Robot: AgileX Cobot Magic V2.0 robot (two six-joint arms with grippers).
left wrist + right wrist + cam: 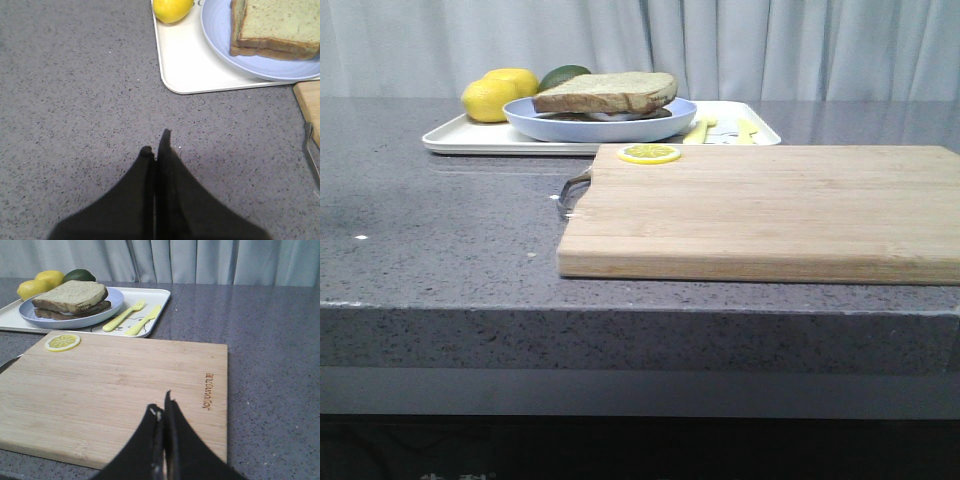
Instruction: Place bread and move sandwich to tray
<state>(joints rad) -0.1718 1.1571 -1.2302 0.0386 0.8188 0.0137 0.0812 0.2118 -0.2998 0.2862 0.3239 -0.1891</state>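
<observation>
The sandwich (pixel 607 93), two tan brown-crusted slices stacked, lies on the pale-blue plate (pixel 535 125), which stands on the cream-white tray (pixel 460 140) at the back left. The upper slice is the bread (pixel 70 292). The egg is hidden between the slices. Sandwich (pixel 275 27), plate (pixel 220 35) and tray (pixel 190 70) also show in the left wrist view. My left gripper (pixel 156 142) is shut and empty over bare counter, short of the tray's corner. My right gripper (pixel 162 405) is shut and empty above the cutting board's near part. Neither gripper shows in the front view.
A wooden cutting board (pixel 770 210) with a metal handle (pixel 570 192) lies in the middle, a lemon slice (pixel 649 153) on its far left corner. Two lemons (pixel 495 95) and an avocado (pixel 563 74) sit on the tray's left, a yellow fork (pixel 124 316) and knife (pixel 143 320) on its right.
</observation>
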